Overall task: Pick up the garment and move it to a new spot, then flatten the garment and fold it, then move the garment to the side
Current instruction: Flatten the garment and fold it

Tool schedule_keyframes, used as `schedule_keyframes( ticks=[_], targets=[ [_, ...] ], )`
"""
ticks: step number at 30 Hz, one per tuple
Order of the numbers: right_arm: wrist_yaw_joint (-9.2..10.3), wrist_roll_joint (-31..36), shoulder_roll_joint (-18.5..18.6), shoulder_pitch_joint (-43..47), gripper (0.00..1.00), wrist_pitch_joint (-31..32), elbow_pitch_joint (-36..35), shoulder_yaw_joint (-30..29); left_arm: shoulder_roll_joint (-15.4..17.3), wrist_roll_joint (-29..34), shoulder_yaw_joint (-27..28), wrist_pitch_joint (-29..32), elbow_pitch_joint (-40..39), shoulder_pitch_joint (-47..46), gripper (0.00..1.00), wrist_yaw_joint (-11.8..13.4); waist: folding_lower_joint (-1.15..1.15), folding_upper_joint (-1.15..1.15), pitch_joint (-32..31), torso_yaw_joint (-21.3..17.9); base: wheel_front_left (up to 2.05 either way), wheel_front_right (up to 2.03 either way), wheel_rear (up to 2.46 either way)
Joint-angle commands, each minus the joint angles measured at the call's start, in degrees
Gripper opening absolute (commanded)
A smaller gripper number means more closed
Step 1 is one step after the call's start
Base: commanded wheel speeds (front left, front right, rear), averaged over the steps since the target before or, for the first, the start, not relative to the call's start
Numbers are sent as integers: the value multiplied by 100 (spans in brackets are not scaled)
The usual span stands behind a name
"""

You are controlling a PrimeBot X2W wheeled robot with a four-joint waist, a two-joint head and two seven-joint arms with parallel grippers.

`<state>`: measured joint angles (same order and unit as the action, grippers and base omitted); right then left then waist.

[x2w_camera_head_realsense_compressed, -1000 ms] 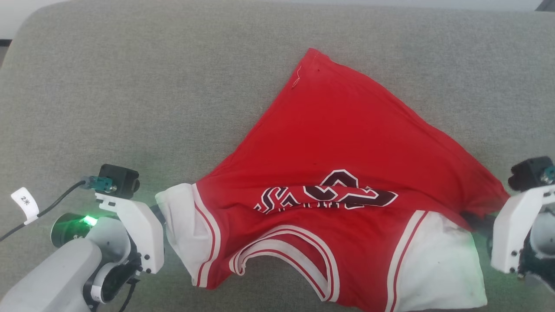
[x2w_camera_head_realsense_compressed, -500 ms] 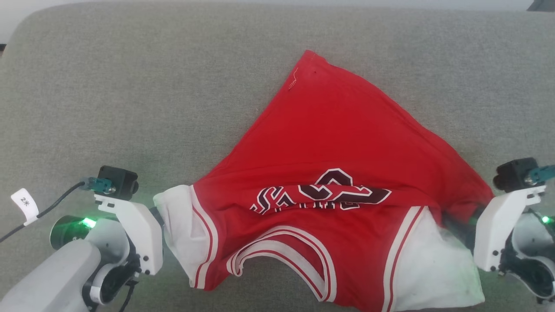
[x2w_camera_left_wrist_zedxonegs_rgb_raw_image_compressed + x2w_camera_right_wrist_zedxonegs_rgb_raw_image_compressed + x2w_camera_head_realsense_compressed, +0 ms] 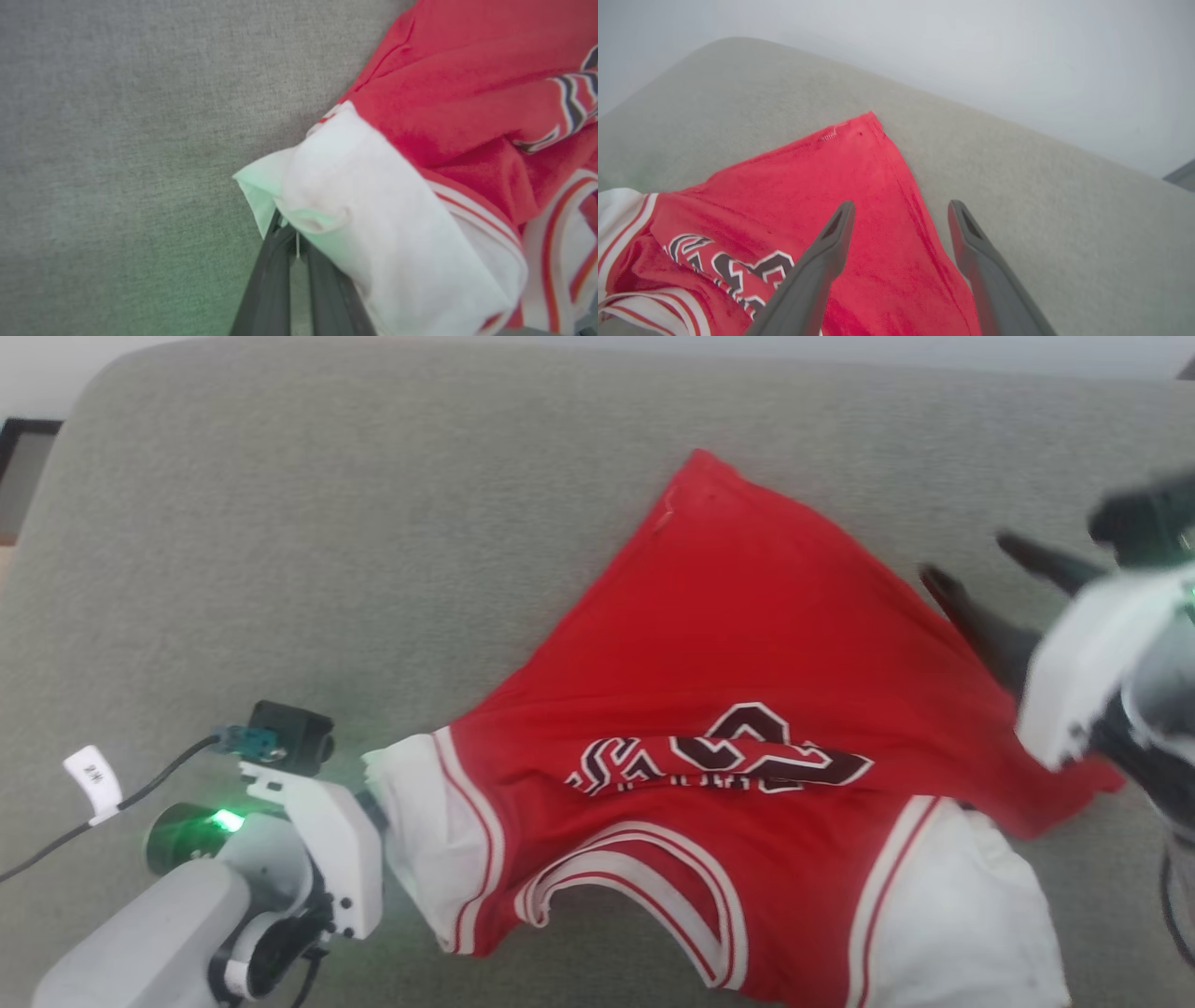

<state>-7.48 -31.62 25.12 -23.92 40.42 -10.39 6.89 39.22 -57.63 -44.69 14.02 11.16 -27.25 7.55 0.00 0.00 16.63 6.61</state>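
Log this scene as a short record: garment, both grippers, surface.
garment: red jersey, crumpled, lettering creased, not yet folded
left gripper: shut on the garment's white sleeve
right gripper: open, over the garment's right edge, holding nothing
cushion: gray fabric, under the garment

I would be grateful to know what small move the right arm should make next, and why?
Probably lower the open right gripper onto the right edge of the garment and close: the left gripper is shut on one sleeve, while the body lies bunched.
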Motion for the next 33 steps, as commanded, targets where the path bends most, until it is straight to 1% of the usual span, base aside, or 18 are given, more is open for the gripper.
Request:
schedule_keyframes(
  ticks=[1, 3, 4, 6, 10, 15, 16, 19, 24, 29, 31, 32, 33],
  targets=[
    [-2, 38, -35, -372, 100, -175, 236, 207, -59, 25, -32, 19, -15, -95, 0, -23, 0, 0, 57, 129, 0, 0, 0],
    [-2, 77, 27, -824, 100, -332, 595, 499, -124, 61, -69, 28, -7, -146, 0, -53, 0, 0, 109, 243, 0, 0, 0],
    [-2, 56, 1, -1049, 100, -422, 820, 609, -163, 68, -87, 30, 1, -176, 0, -62, 0, 0, 135, 302, 0, 0, 0],
    [-2, 80, 18, -1506, 100, -567, 1326, 917, -246, 102, -125, 32, 27, -255, 0, -96, 0, 0, 194, 436, 0, 0, 0],
    [-2, -83, -78, -2341, 100, -797, 2441, 1376, -452, 169, -220, 18, 101, -418, 0, -195, 0, 0, 331, 721, 0, 0, 0],
    [-2, -191, -152, -3124, 100, -836, 3804, 1950, -733, 235, -333, -11, 277, -613, 0, -338, 0, 0, 477, 1067, 0, 0, 0],
    [-2, -191, -152, -3124, 100, -836, 3804, 1950, -733, 235, -333, -11, 277, -613, 0, -338, 0, 0, 477, 1067, 0, 0, 0],
    [-2, -313, -168, -3449, 100, -734, 4550, 2236, -896, 272, -402, -31, 405, -735, 0, -436, 0, 0, 558, 1267, 0, 0, 0],
    [-2, -422, -104, -3860, 100, -518, 5513, 2760, -1132, 314, -493, -72, 667, -899, 0, -601, 0, 0, 674, 1529, 0, 0, 0],
    [-2, -587, -50, -3959, 100, -110, 6138, 3356, -1300, 328, -553, -116, 931, -1006, 0, -728, 0, 0, 747, 1672, 0, 0, 0],
    [-2, -721, -29, -3914, 100, 153, 6364, 3550, -1339, 317, -565, -143, 1038, -1018, 0, -770, 0, 0, 754, 1692, 0, 0, 0],
    [-3, -869, -8, -3848, 100, 402, 6446, 3780, -1371, 287, -567, -155, 1138, -1038, 0, -817, 0, 0, 759, 1697, 0, 0, 0],
    [-3, -942, 10, -3845, 78, 502, 6508, 3848, -1380, 273, -564, -171, 1190, -1054, 0, -843, 0, 0, 758, 1693, 0, 0, 0]
  ],
)
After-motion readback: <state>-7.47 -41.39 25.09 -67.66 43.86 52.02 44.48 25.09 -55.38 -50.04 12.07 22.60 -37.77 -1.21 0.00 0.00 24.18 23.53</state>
